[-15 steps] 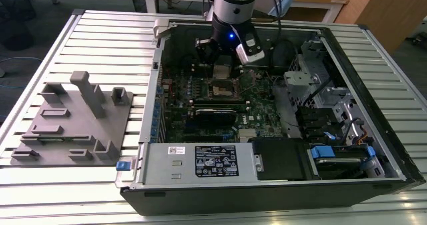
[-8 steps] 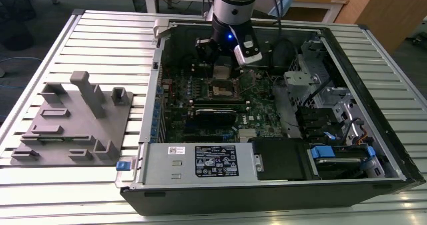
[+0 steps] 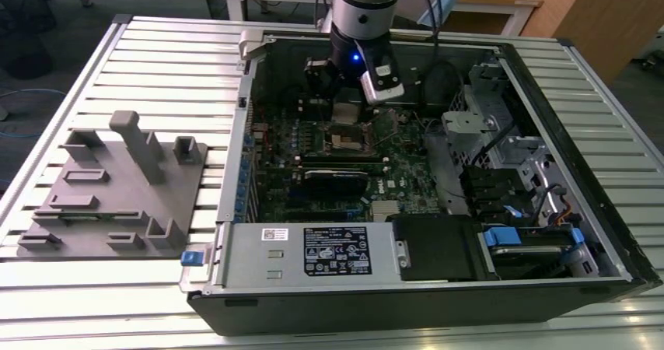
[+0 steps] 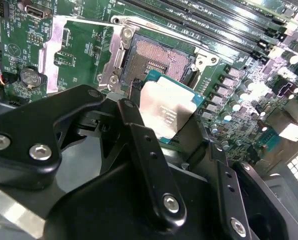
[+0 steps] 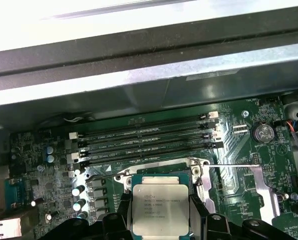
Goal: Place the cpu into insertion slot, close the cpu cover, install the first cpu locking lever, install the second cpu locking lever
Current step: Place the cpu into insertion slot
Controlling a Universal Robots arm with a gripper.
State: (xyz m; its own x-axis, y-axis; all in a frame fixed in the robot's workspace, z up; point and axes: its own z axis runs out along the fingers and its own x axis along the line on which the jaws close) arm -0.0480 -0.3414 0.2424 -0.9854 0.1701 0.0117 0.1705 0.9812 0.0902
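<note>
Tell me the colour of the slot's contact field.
Golden-brown; the slot shows best in the second wrist view.

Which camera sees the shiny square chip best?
The first wrist view: the cpu faces the camera squarely, held between the fingers. The second wrist view shows it slanted, partly behind a finger. The exterior view has the gripper in front.

Exterior view looked steeply down on the open computer case (image 3: 415, 299) lying on the tabletop (image 3: 124, 295). Both wrist views looked from close range at the motherboard (image 4: 84, 40) (image 5: 239, 145), sharing the chip (image 4: 166, 112) (image 5: 159, 207).
</note>
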